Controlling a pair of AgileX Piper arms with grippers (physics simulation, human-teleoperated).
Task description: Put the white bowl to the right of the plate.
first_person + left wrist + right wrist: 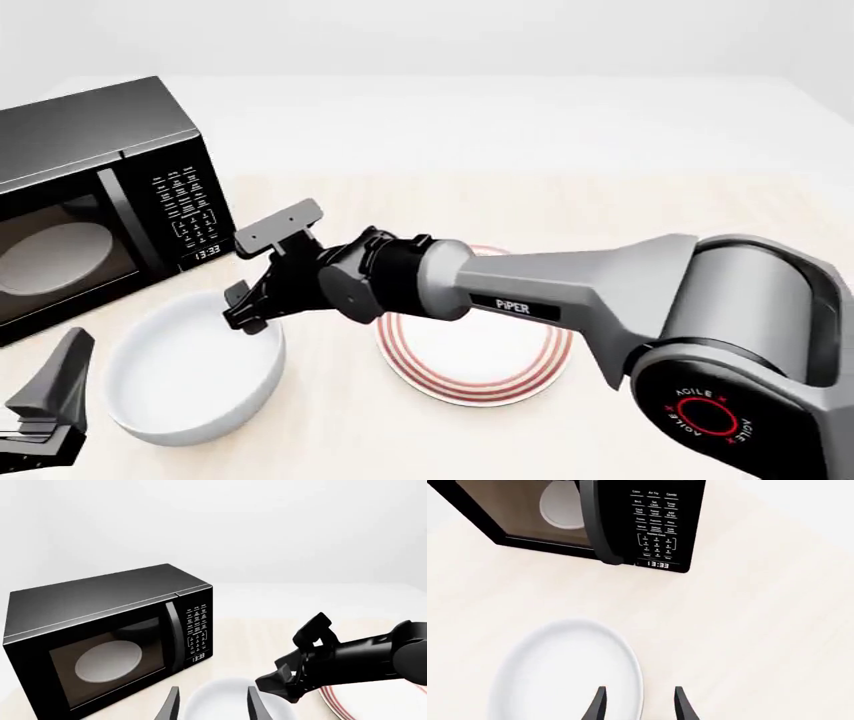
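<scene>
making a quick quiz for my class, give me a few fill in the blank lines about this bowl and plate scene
1. The white bowl sits to the ____ of the plate in the front view.
2. The right gripper is open over the bowl's ____.
3. The microwave clock reads ____.
4. The plate's rim rings are ____.

Missing words: left; rim; 13:33; red

The right tool (639,705) stands spread over the right rim of the white bowl (564,675), one finger (598,705) above the bowl's inside. Beyond the bowl on the pale worktop (760,630) sits the black microwave (627,525), its clock reading 13:33.
</scene>
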